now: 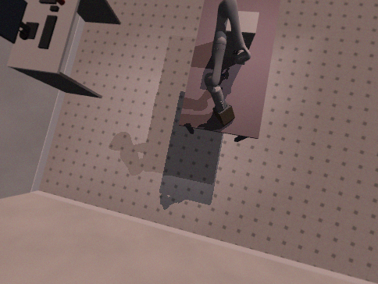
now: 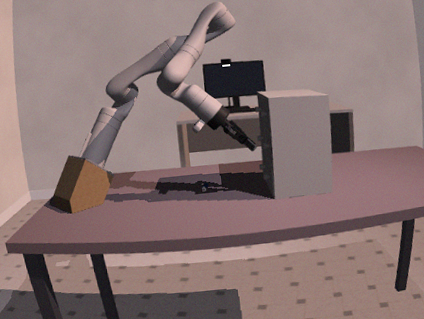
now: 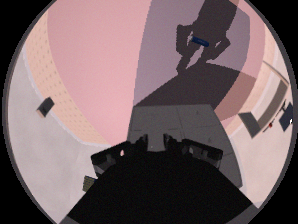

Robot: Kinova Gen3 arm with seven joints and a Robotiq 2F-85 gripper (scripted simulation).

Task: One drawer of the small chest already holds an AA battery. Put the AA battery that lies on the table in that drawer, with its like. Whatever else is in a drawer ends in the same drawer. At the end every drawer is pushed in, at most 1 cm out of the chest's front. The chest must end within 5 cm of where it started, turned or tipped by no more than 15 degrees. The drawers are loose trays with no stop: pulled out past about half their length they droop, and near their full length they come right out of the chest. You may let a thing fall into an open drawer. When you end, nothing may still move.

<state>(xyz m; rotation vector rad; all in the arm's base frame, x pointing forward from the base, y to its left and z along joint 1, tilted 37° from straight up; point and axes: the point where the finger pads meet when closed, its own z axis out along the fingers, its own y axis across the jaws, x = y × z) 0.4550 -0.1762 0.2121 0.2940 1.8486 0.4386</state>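
Observation:
The AA battery, blue with a silvery end, lies on the table in the arm's shadow, in front of the chest. The small grey chest stands upright; its drawers look pushed in, and small knobs show along its front in the exterior view. The battery inside it is hidden. My gripper is partly open with nothing between the fingers. It points down and toward the chest, its fingertips close before the front at about mid height. Contact with a knob cannot be told.
The pink table carries the arm's brown wedge base at the end away from the chest. The arm arches above the table between base and chest. A desk with a monitor stands farther back, off the table.

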